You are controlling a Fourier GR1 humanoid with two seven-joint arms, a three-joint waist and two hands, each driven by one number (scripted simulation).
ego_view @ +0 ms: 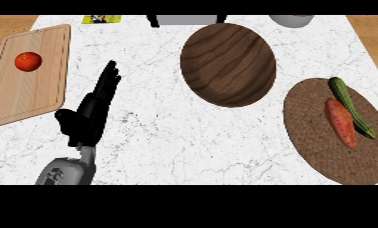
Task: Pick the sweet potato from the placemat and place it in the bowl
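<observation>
An orange sweet potato lies on the round brown woven placemat at the right edge, beside a green cucumber. The dark wooden bowl stands at the centre top of the marble counter. My left hand rests open at the lower left, fingers straight and pointing away, far from both the placemat and the bowl. My right hand does not show.
A light wooden cutting board with a red tomato lies at the far left. A grey vessel and a dark-handled item sit at the counter's far edge. A yellow item lies at the top left.
</observation>
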